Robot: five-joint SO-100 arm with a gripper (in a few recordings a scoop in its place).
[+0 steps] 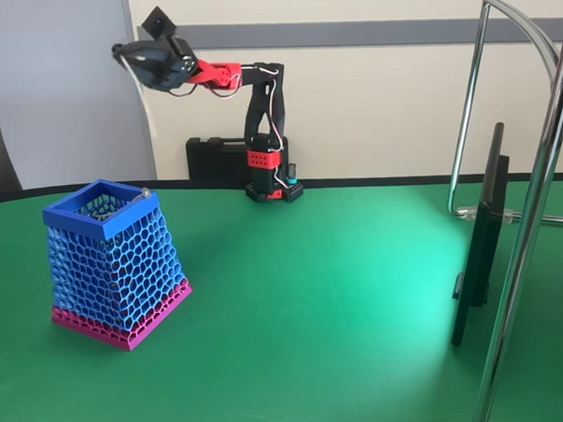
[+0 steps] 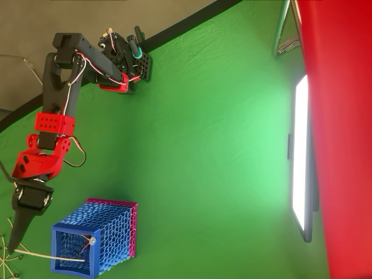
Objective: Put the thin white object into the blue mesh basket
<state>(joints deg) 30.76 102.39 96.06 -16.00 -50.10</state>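
The gripper (image 1: 125,55) is hanging high in the air at the end of the red and black arm (image 1: 258,91), up to the left of the arm's base in the fixed view. Its fingers are pressing together on the top end of the thin white strip (image 1: 146,109), so it is carrying the strip and nothing else. In the overhead view the gripper (image 2: 13,241) is pointing toward the bottom edge of the picture, just to the left of the basket.

The strip is dangling down from the fingers in the fixed view, a faint pale line against the grey wall, and its lower stretch is too thin to follow clearly. In the overhead view the strip (image 2: 52,257) is running from the fingertip across to the right, over the left side of the basket's rim and above its opening, with its far end lying near a small grey knob (image 2: 91,239) at the rim's right side. Whether that end is touching the basket or only passing above it cannot be told.

The blue basket (image 1: 76,216) is standing upright on the green table (image 1: 341,292), on its pink base, at the left of the fixed view and well away from the arm's base. A dark toolbox (image 1: 214,158) is sitting behind the arm against the wall.
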